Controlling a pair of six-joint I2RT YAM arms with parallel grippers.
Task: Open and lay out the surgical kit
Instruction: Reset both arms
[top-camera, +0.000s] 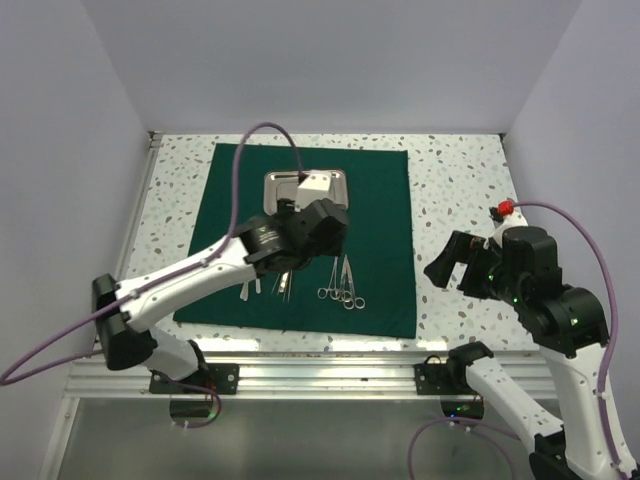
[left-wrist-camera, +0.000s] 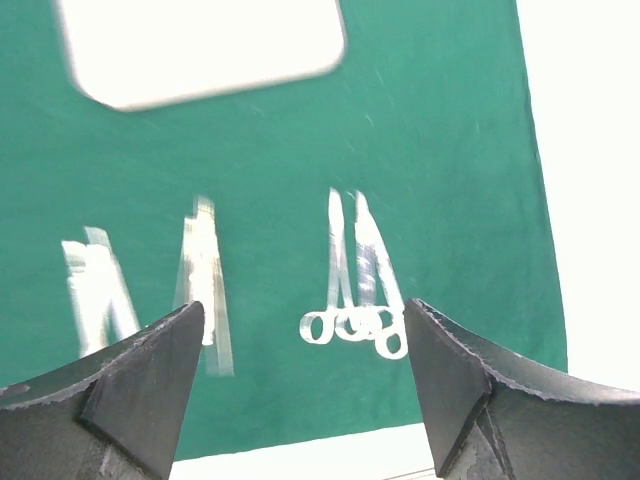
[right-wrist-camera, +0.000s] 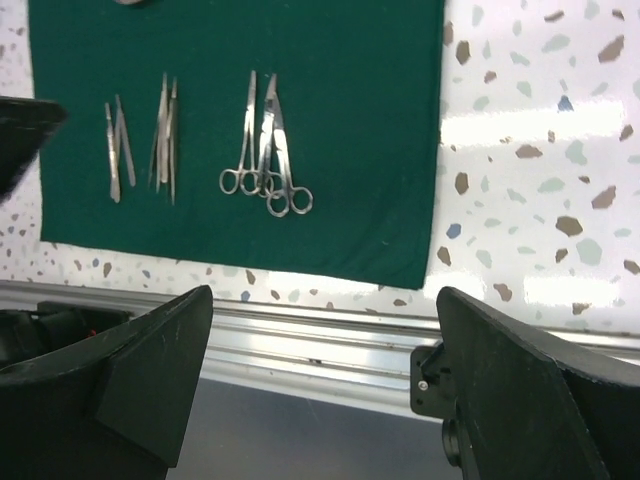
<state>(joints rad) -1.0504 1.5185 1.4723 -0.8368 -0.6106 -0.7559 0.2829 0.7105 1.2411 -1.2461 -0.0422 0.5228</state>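
— At the near edge, an aluminium rail (top-camera: 330, 375), then the speckled bench (top-camera: 455, 180).
— And on it?
— Dark green cloth (top-camera: 380, 200) lies flat; tweezers (right-wrist-camera: 115, 150) and ring-handled clamps (right-wrist-camera: 265, 150) in a row toward its front, steel tray (top-camera: 342, 183) at its far end.
— Tools?
— Left tool (left-wrist-camera: 302, 310) wide, empty, above the cloth; right tool (right-wrist-camera: 325, 295) wide over the bench beside it. White walls (top-camera: 320, 60) behind.

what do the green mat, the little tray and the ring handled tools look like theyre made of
Dark green rectangular mat: looks like cloth, matte, no glare, lying flat. Small rectangular tray: likely polished steel, with a bright reflective rim. Ring-handled silver instruments: probably stainless steel, thin with shiny glints.
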